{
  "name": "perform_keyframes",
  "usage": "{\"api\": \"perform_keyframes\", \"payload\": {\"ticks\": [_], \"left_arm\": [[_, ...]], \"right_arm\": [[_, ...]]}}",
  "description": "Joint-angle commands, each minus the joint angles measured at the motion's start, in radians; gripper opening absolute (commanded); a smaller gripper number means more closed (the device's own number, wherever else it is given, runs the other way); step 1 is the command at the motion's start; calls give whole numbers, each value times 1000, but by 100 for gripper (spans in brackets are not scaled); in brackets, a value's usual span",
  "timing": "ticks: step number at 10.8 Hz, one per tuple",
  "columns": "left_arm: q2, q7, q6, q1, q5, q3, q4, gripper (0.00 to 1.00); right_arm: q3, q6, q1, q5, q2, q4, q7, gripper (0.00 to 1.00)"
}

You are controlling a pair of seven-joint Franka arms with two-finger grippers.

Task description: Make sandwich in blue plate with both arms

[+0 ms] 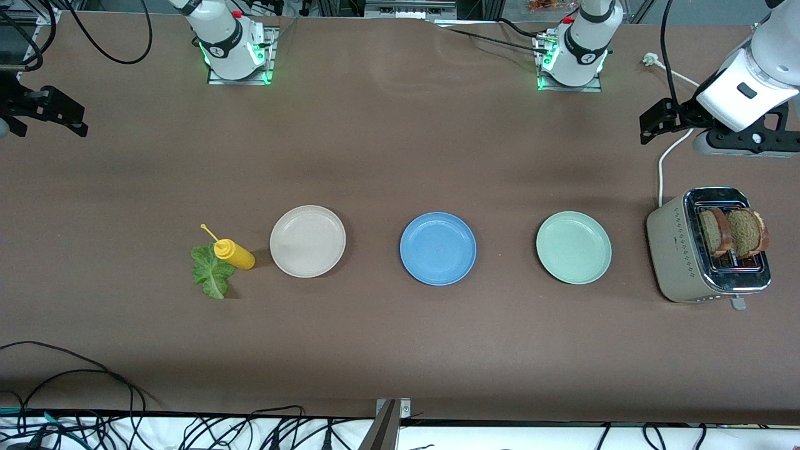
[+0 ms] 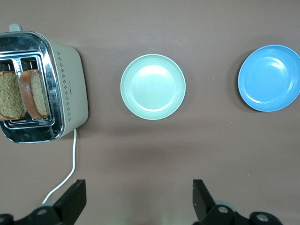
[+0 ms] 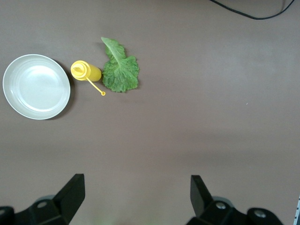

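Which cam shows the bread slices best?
Left wrist view: both bread slices stand large in the toaster slots, crust and crumb clear. Front view shows them smaller, at the left arm's end of the table. Right wrist view misses them.

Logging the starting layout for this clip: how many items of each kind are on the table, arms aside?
Plates: 3 (cream-white plate, blue plate, mint-green plate)
Bread slices: 2, standing in the toaster (bread slices)
Toaster: 1 (toaster)
Lettuce leaf: 1 (lettuce leaf)
Yellow squeeze bottle: 1 (yellow squeeze bottle)
Total: 8
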Motion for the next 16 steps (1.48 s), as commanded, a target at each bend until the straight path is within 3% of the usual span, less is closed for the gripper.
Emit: {"api": "perform_keyframes", "payload": {"ticks": [1, 9, 12, 14, 16], "left_arm": [[-14, 14, -11, 6, -16, -2, 1, 100], [-14, 14, -11, 6, -16, -2, 1, 100], [-14, 14, -11, 6, -16, -2, 1, 100], [-14, 14, -11, 6, -16, -4, 1, 100], [-14, 14, -11, 6, -16, -4, 1, 100]], "right_arm": [[-1, -19, -5, 7, 12, 23, 6, 100], [4, -21, -4, 12, 15, 18, -4, 100], [2, -44, -4, 56, 15, 18, 5, 100], [-2, -44, -4, 133, 12, 18, 9, 100], [-2, -42, -4, 138, 12, 18, 11, 100]]}}
